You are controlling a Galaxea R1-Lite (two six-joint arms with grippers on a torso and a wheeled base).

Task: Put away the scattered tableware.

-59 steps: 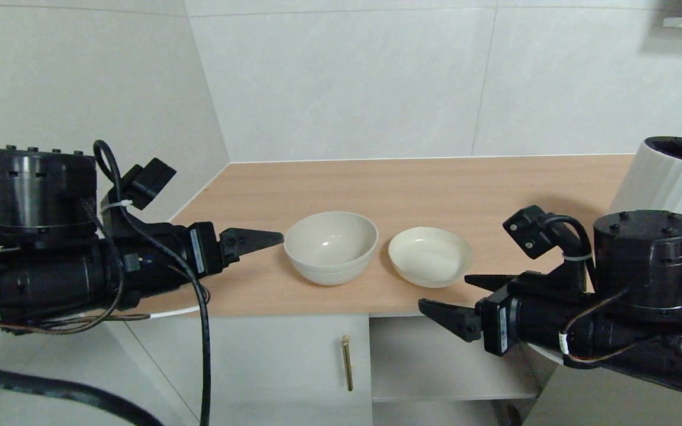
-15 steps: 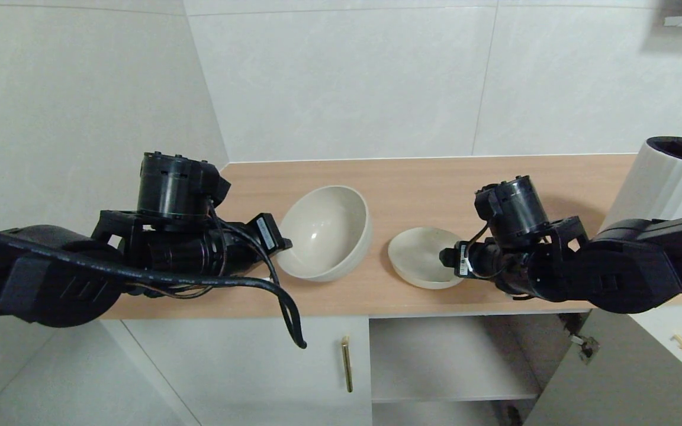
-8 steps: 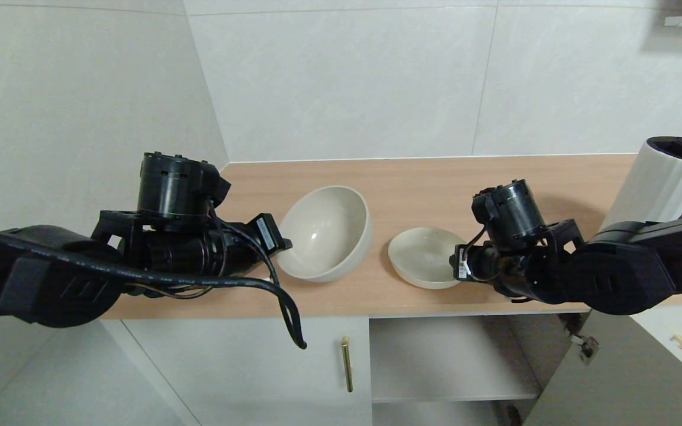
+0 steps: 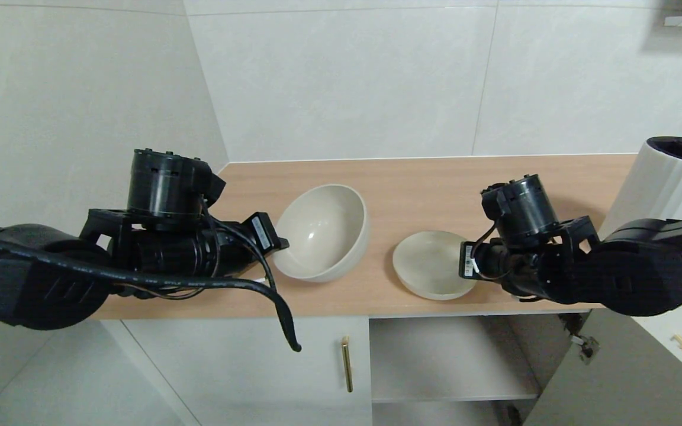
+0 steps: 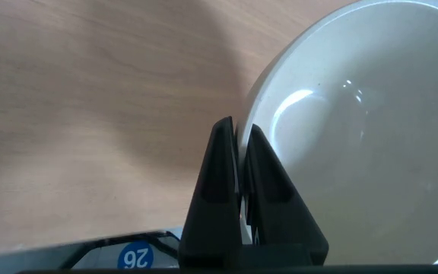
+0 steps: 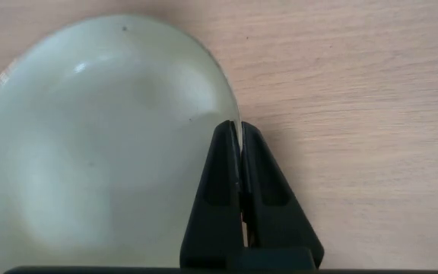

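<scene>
A light wooden countertop (image 4: 436,183) ran along a white tiled wall (image 4: 347,77), with two pieces of tableware side by side near its front edge. On the left sat a large cream ceramic bowl (image 4: 323,232), tipped up on its side so that its opening faced the left arm. The left gripper (image 4: 279,242) reached in level from the left. Its two black fingers were pinched narrowly on the bowl's rim, one inside and one outside, as the left wrist view showed (image 5: 238,125). Whether the bowl's underside touched the countertop could not be told.

Just to the right, apart from the bowl, was a small pale shallow dish (image 4: 433,263). The right gripper (image 4: 465,260) came in from the right, its fingers closed tight on the dish's near rim, as seen from the right wrist (image 6: 239,128).

A white ribbed cylindrical container (image 4: 666,177) stood at the far right of the countertop. Below the countertop was a white cupboard (image 4: 246,367) with a slim brass handle (image 4: 347,364), and beside it an open shelf (image 4: 447,361) directly beneath the dish.
</scene>
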